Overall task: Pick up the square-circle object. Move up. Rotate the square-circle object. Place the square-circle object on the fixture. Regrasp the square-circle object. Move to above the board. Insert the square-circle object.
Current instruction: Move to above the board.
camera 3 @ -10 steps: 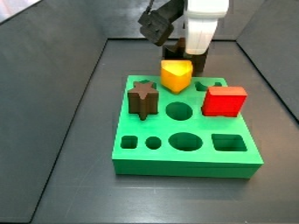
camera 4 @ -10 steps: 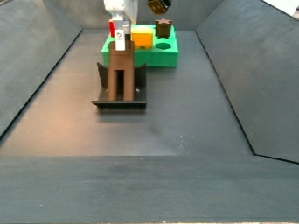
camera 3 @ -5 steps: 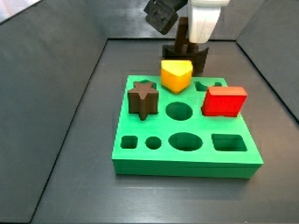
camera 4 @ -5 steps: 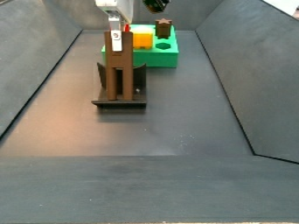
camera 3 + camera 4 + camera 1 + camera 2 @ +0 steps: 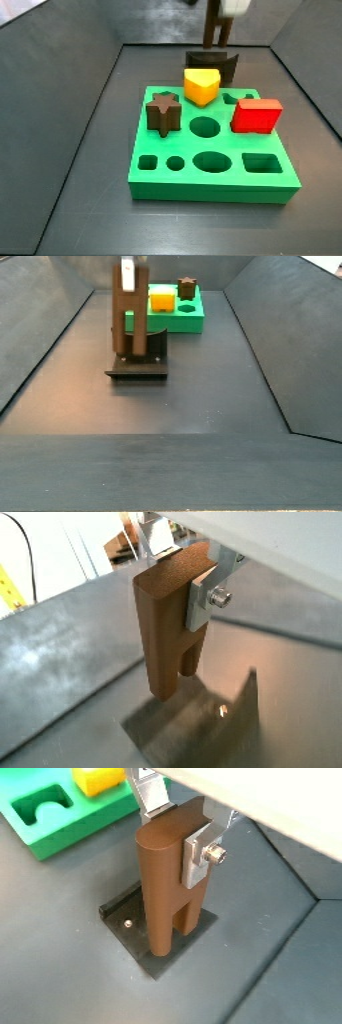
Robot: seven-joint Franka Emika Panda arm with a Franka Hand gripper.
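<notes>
One peg held upright over the fixture

Gripper (image 5: 187, 843) is clamped on the upper end of the square-circle object (image 5: 167, 888); a silver finger (image 5: 203, 848) presses its side in both wrist views (image 5: 207, 597). The reddish-brown peg hangs vertical, its lower end just above the fixture (image 5: 167, 948) base plate. In a side view the peg (image 5: 123, 311) stands over the fixture (image 5: 138, 361), with the green board (image 5: 181, 318) behind. Board (image 5: 214, 150) carries a yellow block (image 5: 201, 86), red block (image 5: 255, 115) and star peg (image 5: 163, 112).
</notes>
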